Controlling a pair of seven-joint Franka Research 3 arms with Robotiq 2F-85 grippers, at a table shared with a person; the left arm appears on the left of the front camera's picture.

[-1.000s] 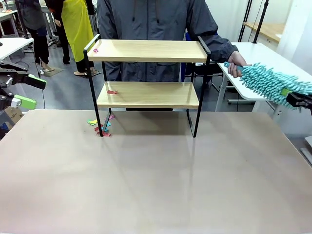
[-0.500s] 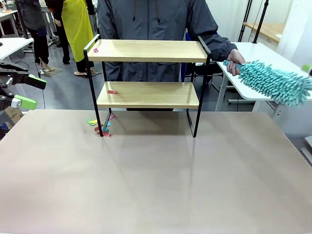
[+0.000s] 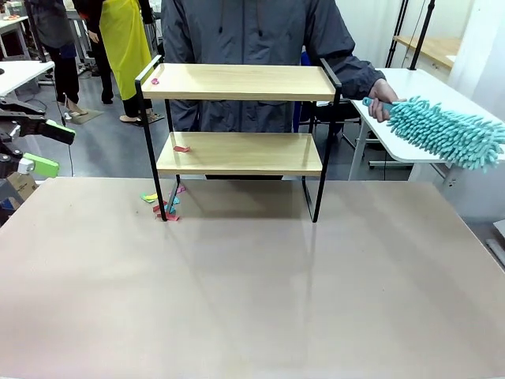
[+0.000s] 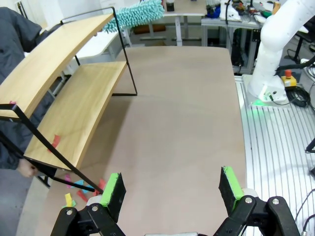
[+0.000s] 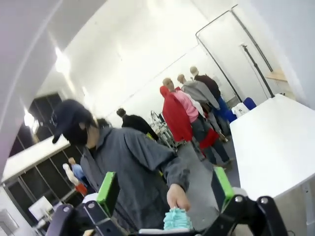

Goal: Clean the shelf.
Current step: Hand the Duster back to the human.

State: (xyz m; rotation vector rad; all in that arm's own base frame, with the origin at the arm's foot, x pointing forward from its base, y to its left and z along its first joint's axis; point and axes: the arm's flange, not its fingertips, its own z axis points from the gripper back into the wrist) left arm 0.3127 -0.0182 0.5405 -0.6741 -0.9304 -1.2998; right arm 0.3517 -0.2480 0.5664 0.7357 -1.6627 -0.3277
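The shelf (image 3: 237, 153) stands at the table's far middle, with two light boards in a black frame; in the left wrist view the shelf (image 4: 74, 98) runs along the left. Small coloured scraps lie on its top board (image 3: 155, 80), its lower board (image 3: 181, 148) and the table by its left leg (image 3: 166, 208). A person's hand (image 3: 382, 100) holds a teal fluffy duster (image 3: 446, 132) out to the right of the shelf. My left gripper (image 3: 47, 148) hangs open at the left edge, empty (image 4: 172, 189). My right gripper (image 5: 165, 189) is open and faces the person's hand (image 5: 178, 198) and the duster's end (image 5: 176, 219).
The brown table (image 3: 252, 284) stretches wide in front of the shelf. A white side table (image 3: 426, 87) stands behind the duster at the right. The right arm's white base (image 4: 275, 49) sits past the table edge. Other people stand far back at the left (image 3: 118, 39).
The right gripper, seen at the duster's tip by the right edge a second ago, has pulled away out of the front view. The person still holds the duster, now slightly higher.
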